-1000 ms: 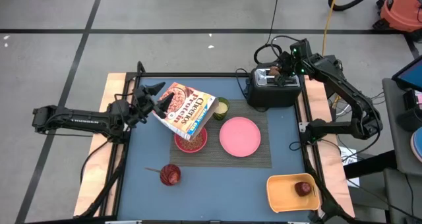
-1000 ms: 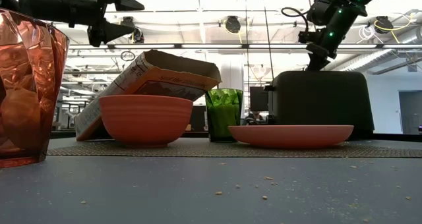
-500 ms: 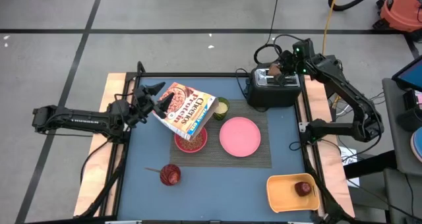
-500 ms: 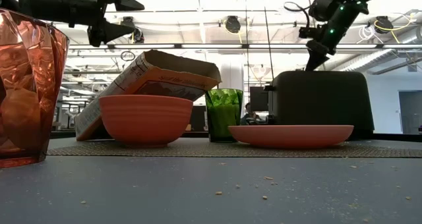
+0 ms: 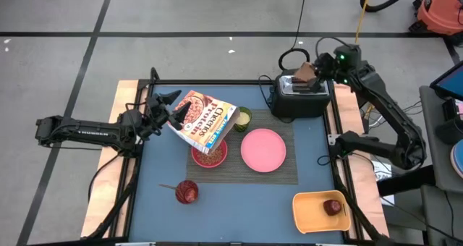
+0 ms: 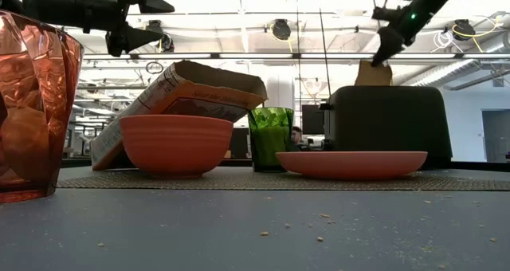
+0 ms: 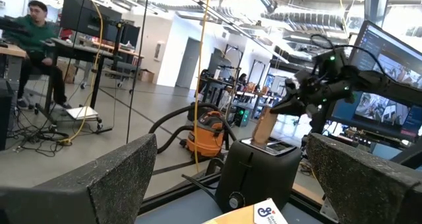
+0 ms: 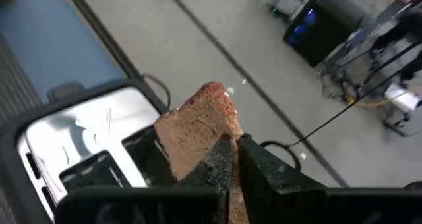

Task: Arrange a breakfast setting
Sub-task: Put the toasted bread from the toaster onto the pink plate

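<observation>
Overhead lighting is even and bright; the blue counter (image 5: 239, 195) shows only soft, short shadows. In the low view, white ceiling glare backlights the scene, leaving the translucent red faceted tumbler (image 6: 32, 104) close, blurred and cut by the frame edge. The right wrist view is soft, with the brown toast slice (image 8: 198, 128) slightly blurred.

A black toaster (image 5: 299, 95) sits at the worktop's (image 5: 239, 202) far edge, a green cup (image 5: 244, 116) nearby, an orange tray (image 5: 315, 211) at the near corner.

Cereal box (image 5: 205, 121) leans over bowl (image 5: 209, 155), left of plate (image 5: 262, 150) on placemat (image 5: 288, 175).
</observation>
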Tool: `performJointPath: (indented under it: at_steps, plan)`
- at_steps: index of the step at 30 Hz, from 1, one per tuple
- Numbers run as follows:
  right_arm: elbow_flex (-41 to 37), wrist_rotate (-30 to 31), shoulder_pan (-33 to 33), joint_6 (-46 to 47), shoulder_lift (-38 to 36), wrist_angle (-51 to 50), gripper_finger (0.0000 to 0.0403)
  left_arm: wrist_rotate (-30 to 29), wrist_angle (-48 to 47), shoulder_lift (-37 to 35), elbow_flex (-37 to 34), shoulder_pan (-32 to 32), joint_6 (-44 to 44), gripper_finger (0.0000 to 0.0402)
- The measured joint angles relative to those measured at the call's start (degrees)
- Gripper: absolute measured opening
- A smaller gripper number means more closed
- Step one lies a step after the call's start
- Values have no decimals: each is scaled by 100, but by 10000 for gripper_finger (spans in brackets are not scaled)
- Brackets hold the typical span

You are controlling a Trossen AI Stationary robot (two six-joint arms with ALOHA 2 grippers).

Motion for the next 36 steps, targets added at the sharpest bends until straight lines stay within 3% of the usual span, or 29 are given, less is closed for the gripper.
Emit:
performJointPath:
  at_steps: [10, 16, 27, 31, 36]
  plan:
    - [0, -209, 7, 157, -691, 63, 12, -2, 0, 0, 0, -1, 0, 395]
    - [0, -1531, 9, 808, -978, 173, 12, -2, 0, -2, 0, 1, 0, 395]
    - [2, -4570, 36, 2524, -1115, 229, 12, -2, 2, -2, 0, 1, 0, 395]
    - [-164, -4964, 293, 3016, -1154, 249, 12, -2, 0, -2, 0, -1, 0, 395]
    - [-684, -4961, 832, 3555, -1220, 401, 12, -2, 0, -2, 0, -1, 0, 395]
